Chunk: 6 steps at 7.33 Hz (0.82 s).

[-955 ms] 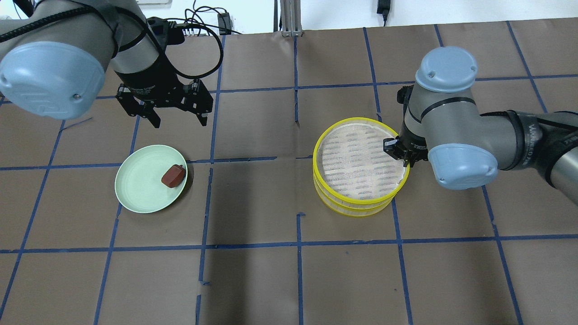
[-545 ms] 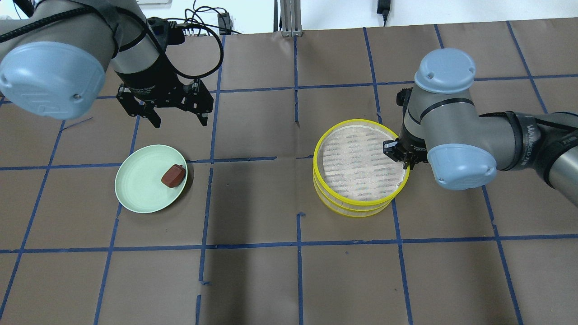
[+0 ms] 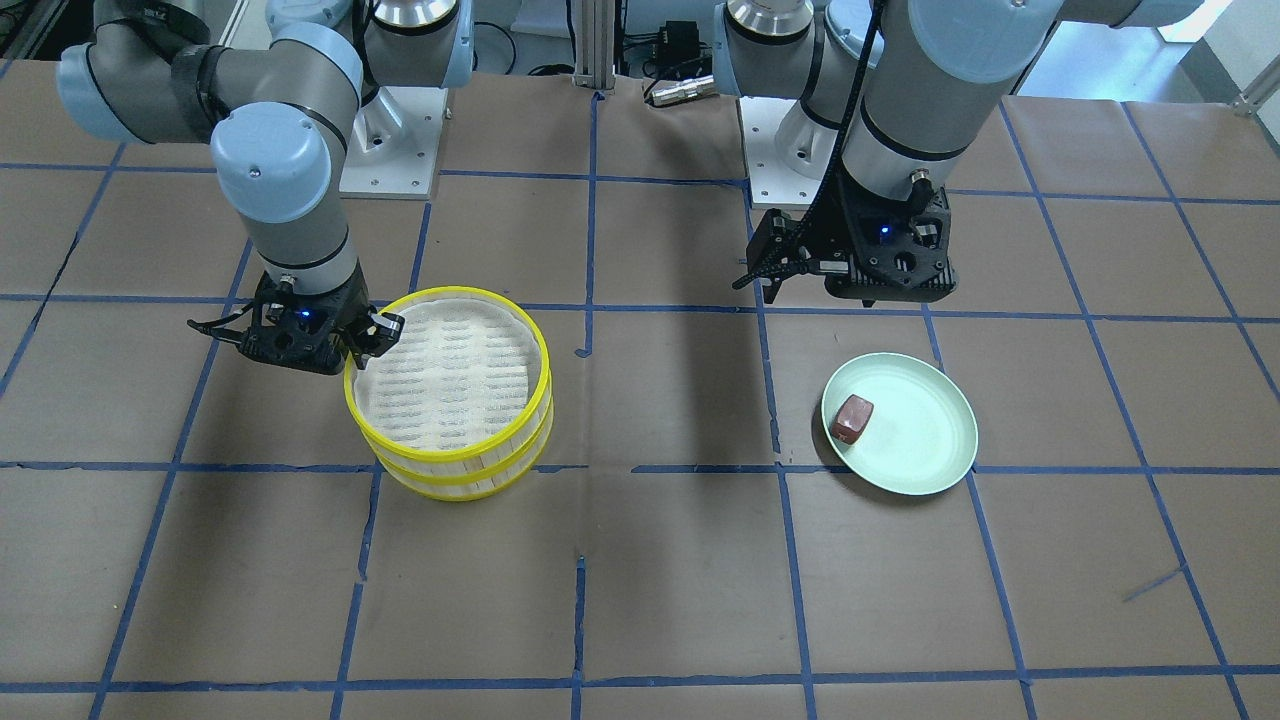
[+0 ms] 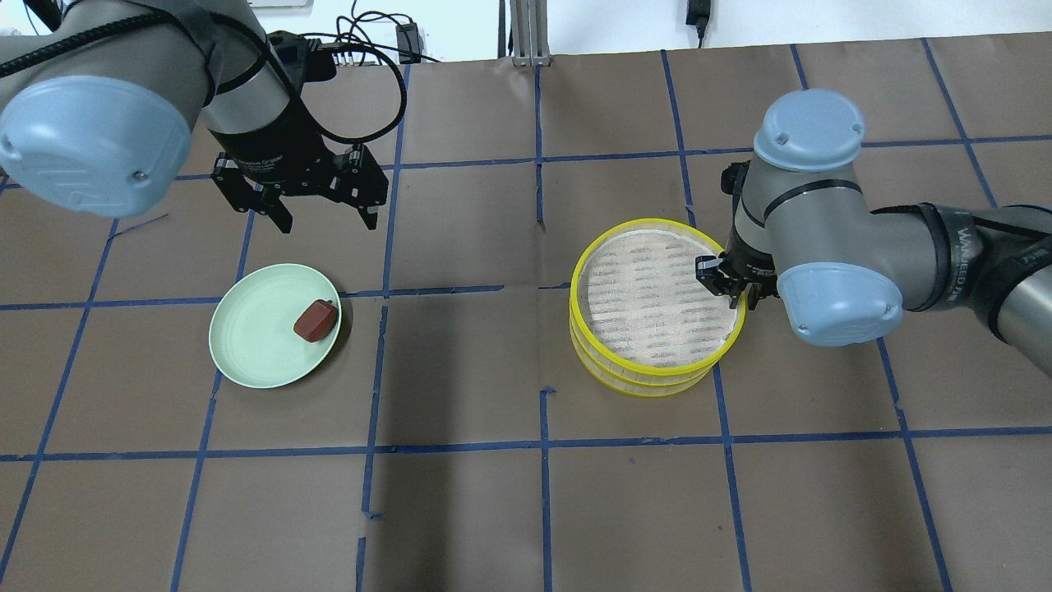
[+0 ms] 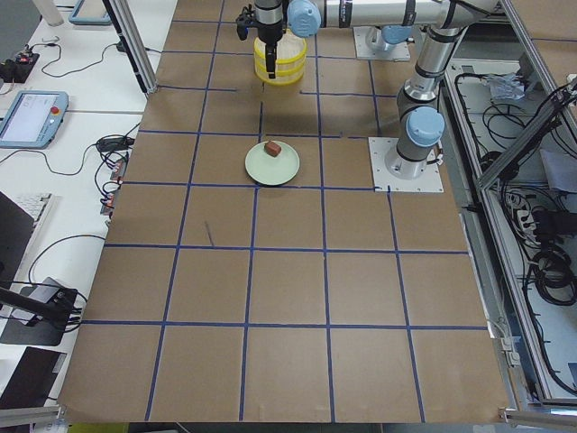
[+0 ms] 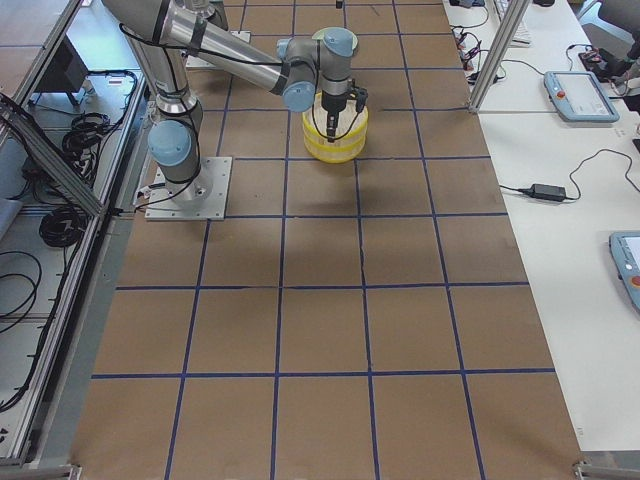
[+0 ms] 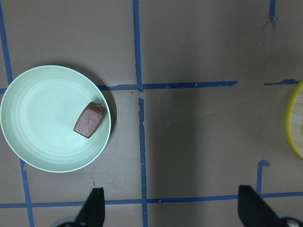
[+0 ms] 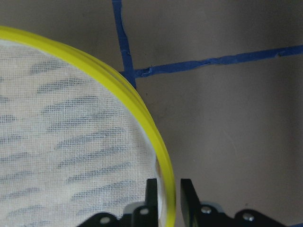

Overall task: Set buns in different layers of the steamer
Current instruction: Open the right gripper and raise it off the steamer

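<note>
The steamer's top layer [image 4: 649, 288], with a yellow rim and a bare white liner, sits over the lower layer [image 4: 649, 386]. My right gripper [image 4: 734, 288] is opening around the top layer's rim at its right side. In the right wrist view its fingers [image 8: 151, 189] stand slightly apart on either side of the yellow rim [image 8: 142, 113]. The dark reddish-brown bun [image 4: 315, 320] lies on the pale green plate [image 4: 255, 345]. My left gripper [image 4: 327, 222] is open and empty, above the table beyond the plate. The white bun is hidden.
The brown paper table is marked with a blue tape grid. Cables and a metal post [image 4: 526, 33] stand at the far edge. The arm bases [image 3: 390, 130] are at the robot's side. Bare table lies between the plate and the steamer.
My right gripper and the top layer's rim have shifted very slightly. The left arm, plate and brown bun have not moved.
</note>
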Motion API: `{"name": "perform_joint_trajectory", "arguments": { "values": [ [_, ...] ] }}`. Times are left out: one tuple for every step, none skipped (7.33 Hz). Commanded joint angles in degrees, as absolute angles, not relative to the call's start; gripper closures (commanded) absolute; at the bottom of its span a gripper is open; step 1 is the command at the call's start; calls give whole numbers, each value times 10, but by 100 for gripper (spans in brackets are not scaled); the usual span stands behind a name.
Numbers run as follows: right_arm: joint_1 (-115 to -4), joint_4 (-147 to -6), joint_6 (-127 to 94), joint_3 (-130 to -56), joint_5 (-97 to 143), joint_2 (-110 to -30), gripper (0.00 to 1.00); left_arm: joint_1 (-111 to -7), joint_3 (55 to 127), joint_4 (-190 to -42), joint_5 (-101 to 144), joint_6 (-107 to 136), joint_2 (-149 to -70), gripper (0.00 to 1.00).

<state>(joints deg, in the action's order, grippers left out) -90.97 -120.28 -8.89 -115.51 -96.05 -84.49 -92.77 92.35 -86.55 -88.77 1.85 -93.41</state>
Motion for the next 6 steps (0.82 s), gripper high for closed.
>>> {"name": "perform_joint_trajectory", "arguments": {
  "values": [
    [-910,-1195,-88,-1121,-962,-845,0,-927,925,-862,-892,17,-933,0],
    [-905,-1140,-88,-1059,-962,-849,0,-921,924,-862,-893,10,-933,0],
    [-908,-1022,-88,-987,-959,-851,0,-918,929,-860,-896,8,-933,0],
    [-913,-970,-89,-938,-959,-855,0,-907,942,-860,-907,6,-932,0],
    [-916,-915,-90,-897,-931,-866,0,-865,959,-858,-905,-7,-933,0],
    [-916,-853,-89,-863,-924,-887,0,-822,982,-853,-903,-47,-934,0]
  ]
}}
